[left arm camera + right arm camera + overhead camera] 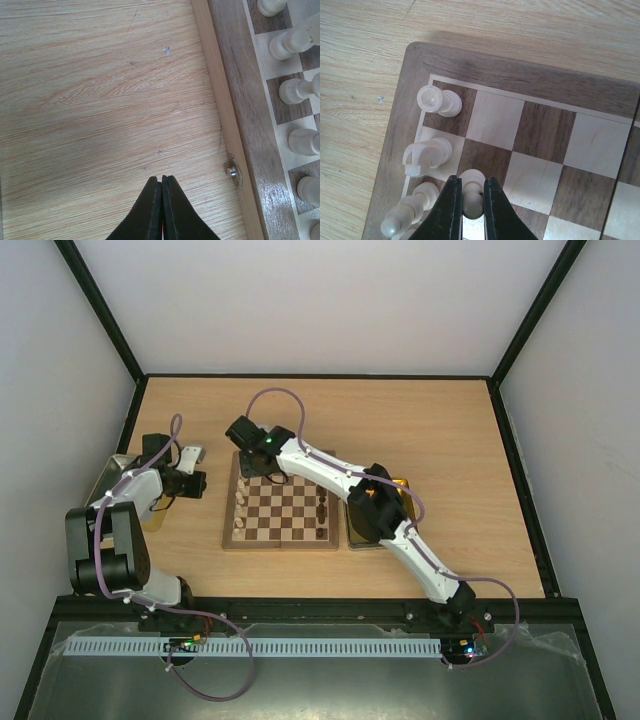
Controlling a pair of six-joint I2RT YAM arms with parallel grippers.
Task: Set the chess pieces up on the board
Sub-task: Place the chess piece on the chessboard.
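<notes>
The job looks under way but well short of finished. In the overhead view the board (pixel 282 543) lies mid-frame on the worktop (pixel 450 440). A file of cream pieces (pixel 243 505) stands along its left edge and a small cluster of dark pieces (pixel 322 505) near its right edge. Most squares between them are bare, and the pieces are too small there to count.

The right wrist view is closest. At the left of the frame, by the board's corner, a rook (pixel 437 100), a knight (pixel 426 156) and a bishop (pixel 407 215) stand one below another in the outermost file. At bottom centre the right fingers (pixel 447 210) pinch a cream pawn (pixel 472 202), upright over the next file in, beside the knight. Whether its base touches the square I can't tell. No other pawn shows in that file here, so the cream pawn row seems barely begun.

The left fingers (pixel 155 210) are pressed together with nothing between them. They sit at the bottom of their view over bare worktop, apart from the board's edge at the right of the frame.

Left to do, I judge, are most of the cream pawns and the greater part of the dark side. A yellow tray (pixel 398 485) lies just right of the board, largely hidden under the right arm, and a tin (pixel 105 478) sits at the far left. Whether spare pieces lie in either can't be made out.
</notes>
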